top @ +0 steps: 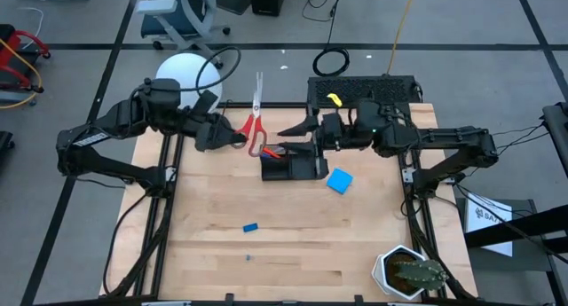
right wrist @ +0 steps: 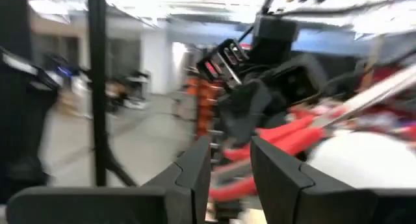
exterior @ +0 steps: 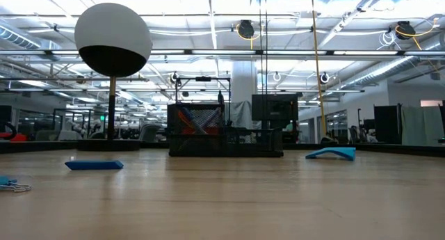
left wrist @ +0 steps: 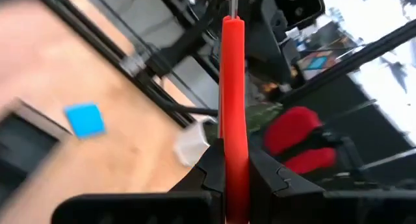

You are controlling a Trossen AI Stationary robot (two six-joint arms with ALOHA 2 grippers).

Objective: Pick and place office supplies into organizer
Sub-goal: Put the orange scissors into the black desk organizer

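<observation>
The left gripper point(top: 232, 137) is closed on the red-handled scissors point(top: 256, 121), beside the organizer point(top: 290, 162) near the table's far edge. Lower them slowly, handles straight over a slot.

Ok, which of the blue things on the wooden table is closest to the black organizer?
The bright blue square pad, lying just off the organizer; the small blue eraser-like piece sits farther out.

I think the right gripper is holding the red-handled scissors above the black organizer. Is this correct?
Not quite: the left gripper holds the red-handled scissors by the handle, over the black organizer. The high view and the left wrist view show this. The right gripper holds nothing.
</observation>
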